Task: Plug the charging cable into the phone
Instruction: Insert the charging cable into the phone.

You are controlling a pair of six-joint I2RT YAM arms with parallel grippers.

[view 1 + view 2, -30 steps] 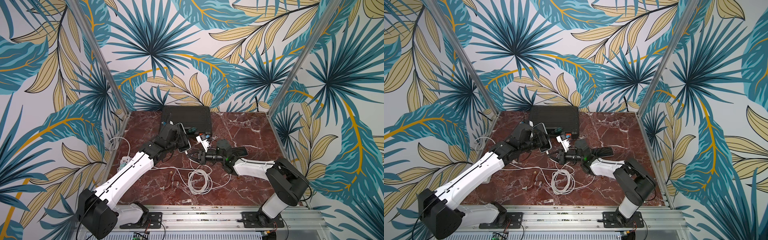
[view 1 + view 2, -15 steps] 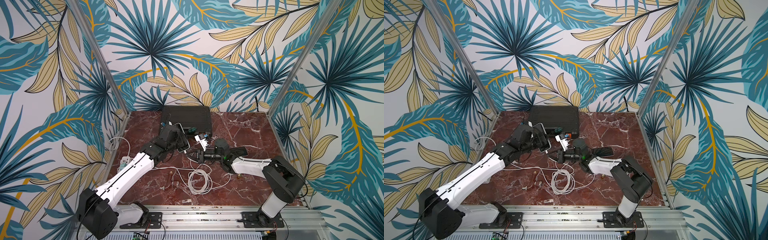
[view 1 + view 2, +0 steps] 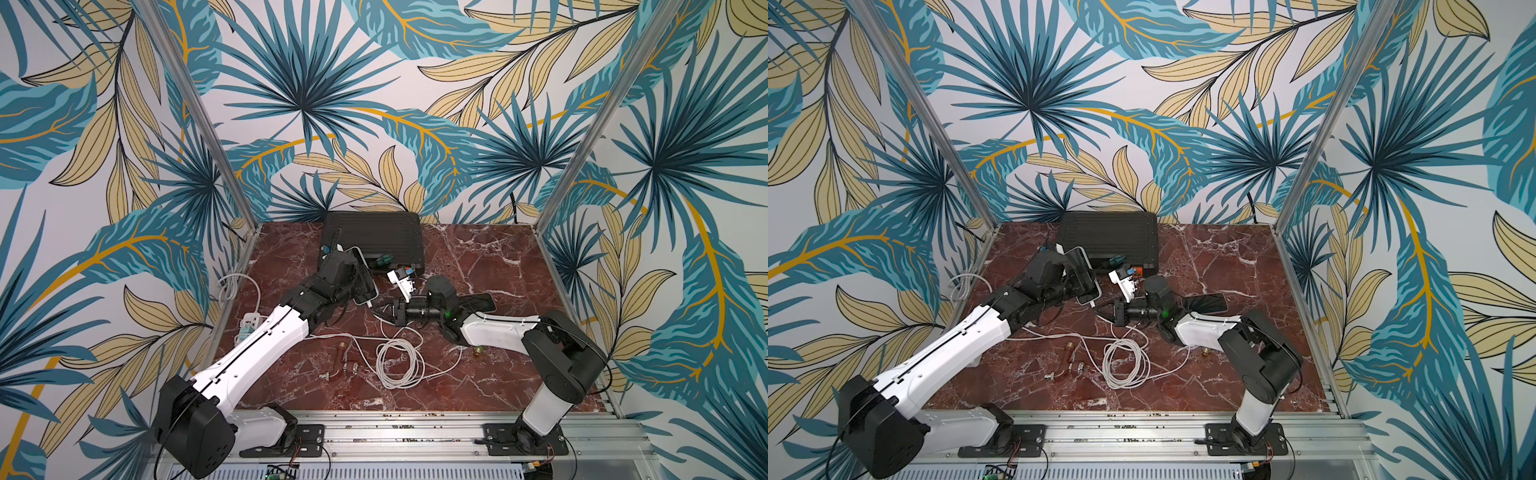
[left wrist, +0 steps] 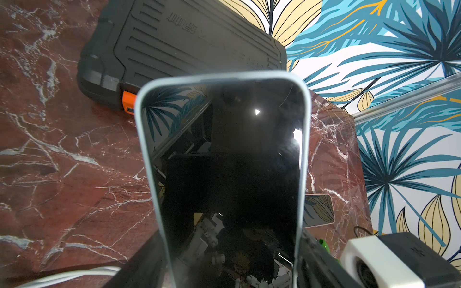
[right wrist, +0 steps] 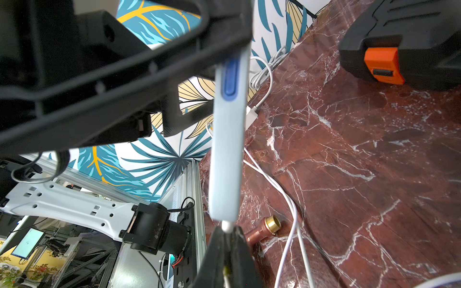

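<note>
My left gripper (image 3: 351,276) is shut on the phone (image 3: 368,286), which has a pale blue case and a dark screen, and holds it tilted above the table. The phone fills the left wrist view (image 4: 224,162), and its thin side shows in the right wrist view (image 5: 227,149). My right gripper (image 5: 227,233) is shut on the white plug (image 5: 226,225) of the charging cable. The plug tip touches the phone's lower end. The rest of the cable lies coiled (image 3: 399,361) on the marble. Both top views show the right gripper (image 3: 1104,313) just right of the phone (image 3: 1088,282).
A black case (image 3: 374,237) with an orange latch lies at the back. A second dark phone (image 3: 478,301) lies flat behind my right wrist. A white plastic part (image 3: 401,280), brass fittings (image 3: 345,361) and a white power strip (image 3: 249,322) lie on the table.
The right arm has edged slightly left toward the phone. The left arm and both grips look unchanged.
</note>
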